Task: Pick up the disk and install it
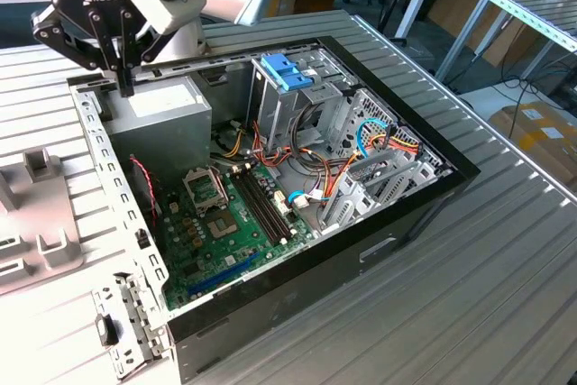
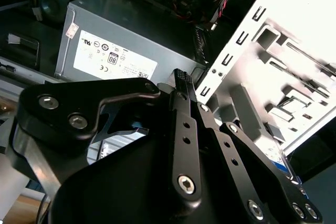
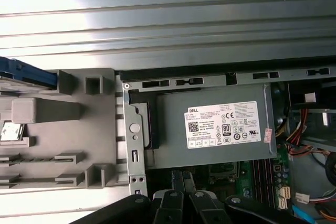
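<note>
An open computer case (image 1: 415,214) is laid on its side on a ribbed metal table (image 1: 469,313), and its contents are exposed from above. A grey power supply (image 1: 162,119) is housed in the corner of the case nearest the arm. A green motherboard (image 1: 221,223) is laid flat on the case floor beside it, with a bare processor socket (image 1: 200,188) and a row of dark memory slots (image 1: 266,209). A tall metal drive cage (image 1: 279,110) is set upright at the far wall and is topped by a light blue plastic latch (image 1: 287,69). Bundles of red, orange, yellow and blue cables (image 1: 397,143) are gathered between that cage and the lower metal bays toward the exterior view's right. A pale grey moulded fixture (image 1: 36,223) is placed on the table just outside the case, against its perforated metal wall. The disk (image 3: 23,72) is held in this fixture, outside the case and well apart from the drive cage; its blue side rail is seen in the first wrist view. The gripper (image 1: 126,87) is held above the case's corner, over the edge of the power supply and near the wall shared with the fixture. In the second wrist view its black fingers (image 2: 181,93) are seen brought together, and nothing is gripped between them. The disk is not touched by the gripper.
</note>
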